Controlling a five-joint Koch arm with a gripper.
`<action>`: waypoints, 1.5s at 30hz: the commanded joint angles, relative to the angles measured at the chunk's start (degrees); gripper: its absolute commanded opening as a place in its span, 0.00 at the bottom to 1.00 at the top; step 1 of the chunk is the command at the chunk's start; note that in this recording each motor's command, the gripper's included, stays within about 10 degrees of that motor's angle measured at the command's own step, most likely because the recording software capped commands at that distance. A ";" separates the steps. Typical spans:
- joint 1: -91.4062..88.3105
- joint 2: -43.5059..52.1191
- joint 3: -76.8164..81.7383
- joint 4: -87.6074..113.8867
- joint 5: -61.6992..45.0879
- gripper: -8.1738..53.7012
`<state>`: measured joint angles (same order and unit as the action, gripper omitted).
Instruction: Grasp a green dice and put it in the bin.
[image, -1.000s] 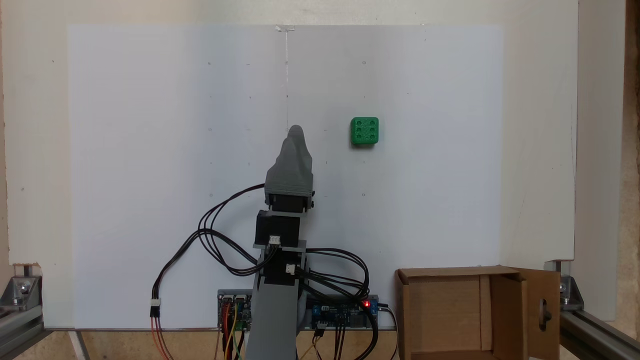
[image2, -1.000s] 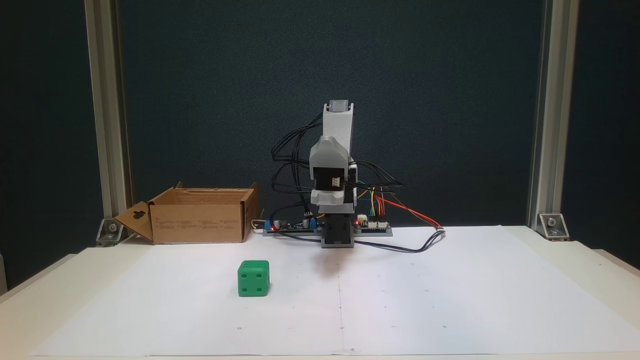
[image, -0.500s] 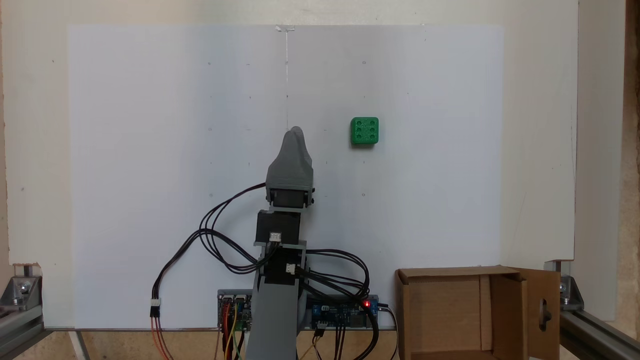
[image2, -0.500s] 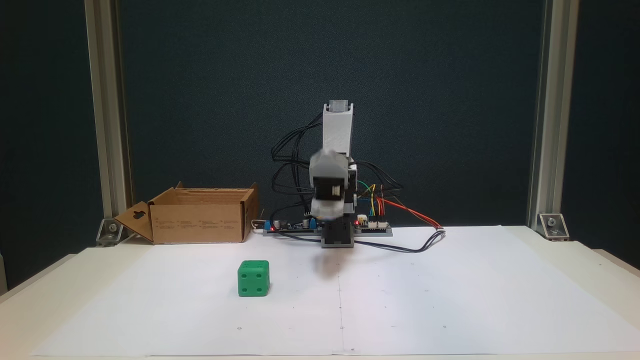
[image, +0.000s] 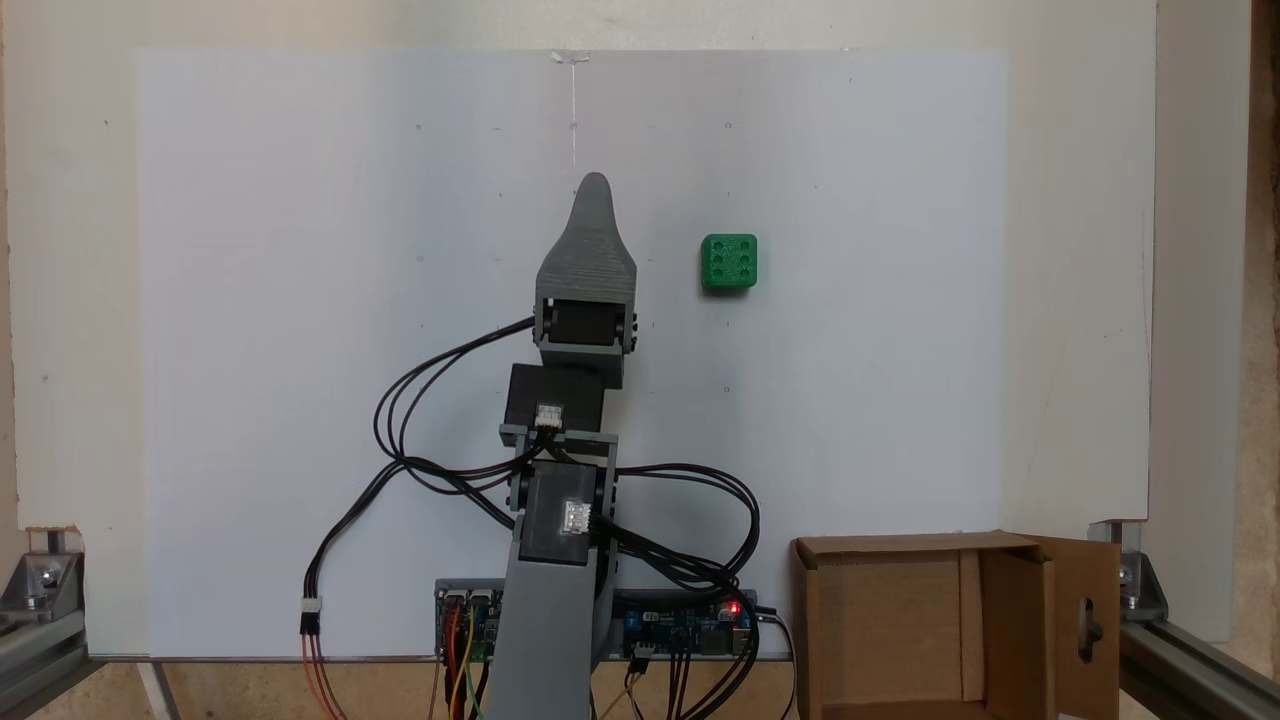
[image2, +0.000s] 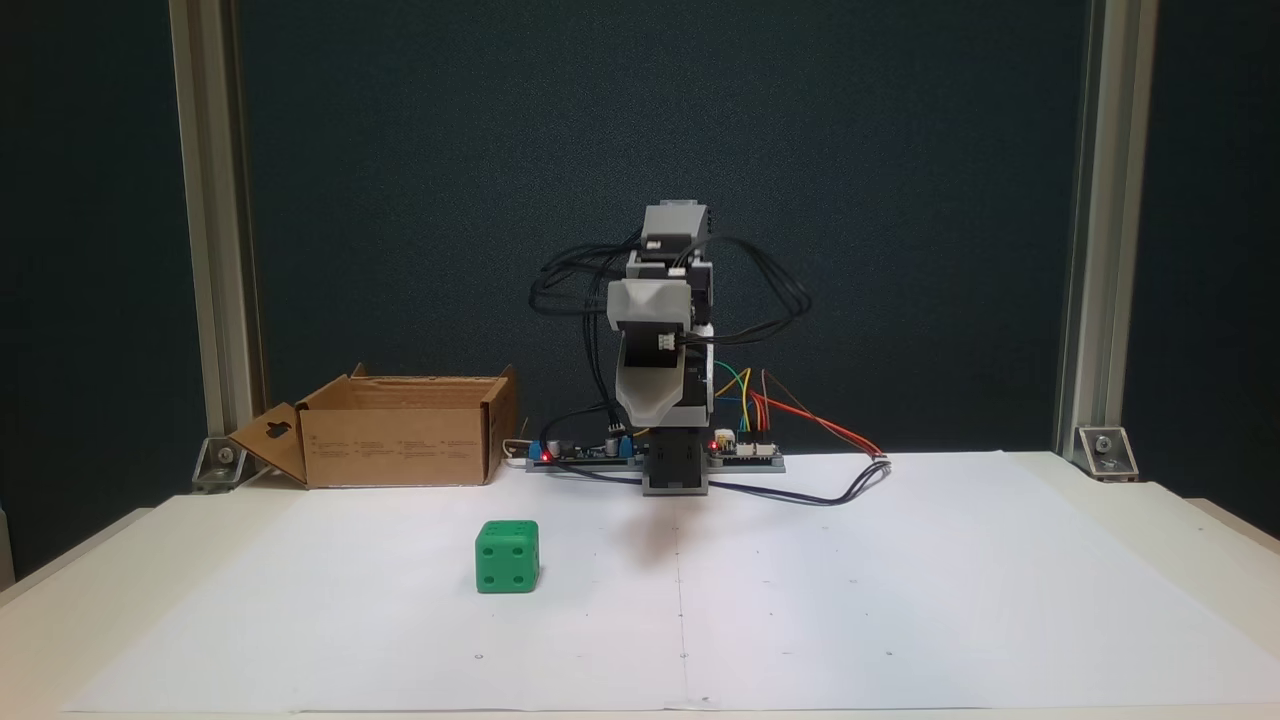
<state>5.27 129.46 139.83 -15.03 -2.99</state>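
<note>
Green dice (image: 729, 261) lies on paper, well apart from bin (image: 905, 628).

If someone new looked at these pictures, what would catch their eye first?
Likely the green dice, alone on the white paper. Next the grey arm, its gripper raised beside the dice, and the open cardboard box near the arm's base.

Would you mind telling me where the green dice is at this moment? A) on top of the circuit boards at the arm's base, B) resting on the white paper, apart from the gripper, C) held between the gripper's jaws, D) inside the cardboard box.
B: in both fixed views the green dice sits on the white paper, with a clear gap to the gripper, and the bin holds nothing visible.
</note>
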 joint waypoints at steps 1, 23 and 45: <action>0.79 5.98 -5.98 9.12 0.79 0.83; 15.12 -19.51 -41.92 88.05 1.05 0.84; 17.67 -28.48 -57.74 95.10 -23.20 0.87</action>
<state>22.94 101.34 85.78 76.03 -22.41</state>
